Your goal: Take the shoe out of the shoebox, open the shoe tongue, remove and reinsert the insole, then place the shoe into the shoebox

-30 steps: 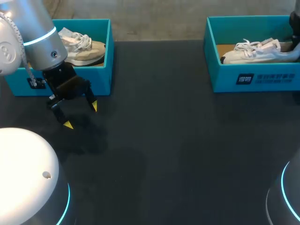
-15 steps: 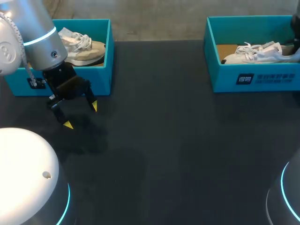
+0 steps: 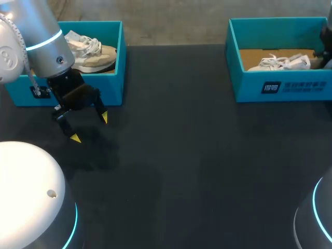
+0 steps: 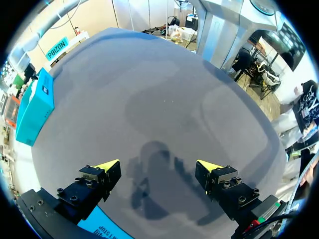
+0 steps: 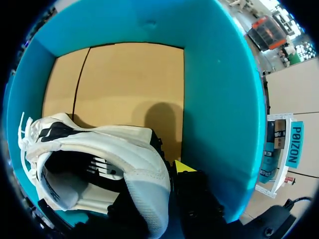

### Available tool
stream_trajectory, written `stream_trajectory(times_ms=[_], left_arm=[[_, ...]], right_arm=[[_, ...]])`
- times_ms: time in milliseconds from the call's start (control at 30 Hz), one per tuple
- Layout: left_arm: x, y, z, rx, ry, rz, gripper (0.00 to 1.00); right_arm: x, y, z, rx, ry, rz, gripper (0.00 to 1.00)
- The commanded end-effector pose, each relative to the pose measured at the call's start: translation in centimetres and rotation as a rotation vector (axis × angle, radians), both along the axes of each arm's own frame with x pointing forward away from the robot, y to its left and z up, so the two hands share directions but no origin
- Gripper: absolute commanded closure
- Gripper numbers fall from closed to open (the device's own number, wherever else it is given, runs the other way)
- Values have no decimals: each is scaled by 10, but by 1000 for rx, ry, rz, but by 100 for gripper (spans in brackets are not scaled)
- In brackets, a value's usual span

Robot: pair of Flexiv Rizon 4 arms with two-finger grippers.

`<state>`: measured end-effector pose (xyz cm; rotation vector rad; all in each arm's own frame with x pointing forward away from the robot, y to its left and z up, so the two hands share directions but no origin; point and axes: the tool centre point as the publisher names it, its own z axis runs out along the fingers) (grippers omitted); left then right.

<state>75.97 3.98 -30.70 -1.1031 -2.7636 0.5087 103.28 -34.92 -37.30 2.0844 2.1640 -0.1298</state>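
The right jaws are pinched on the padded heel wall of the white shoe [image 5: 124, 149]. One yellow tip [image 5: 184, 167] is seen outside the heel, and the other is hidden by the shoe. The shoe, made of smooth white material with black trim and white laces, is held low inside the teal right box [image 5: 219, 99], over its tan cardboard floor. A smooth wall of that box rises just beside the tip. The left jaws are spread wide and nothing is held between them. Their yellow tips [image 4: 107, 166] hang over the dark matte bench [image 4: 149, 89], just in front of the teal left box [image 3: 116, 85], in which a beige shoe [image 3: 96, 54] is laid.
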Motion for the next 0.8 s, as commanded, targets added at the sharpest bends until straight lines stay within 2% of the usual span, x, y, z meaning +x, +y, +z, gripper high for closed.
stream_trajectory(times_ms=[33,467,667,700,767,800], left_arm=[[-1,0,0,2,-2,0,0],[-1,0,0,2,-2,0,0],[-1,0,0,2,-2,0,0],[-1,0,0,2,-2,0,0],[-1,0,0,2,-2,0,0],[-1,0,0,2,-2,0,0]], right_arm=[[4,0,-9,9,4,3,100],[5,2,-26,12,18,7,100],[6,3,-25,15,19,5,100],[6,4,-24,14,19,4,97],[5,4,-22,13,17,1,58],[5,5,-21,12,16,1,43]])
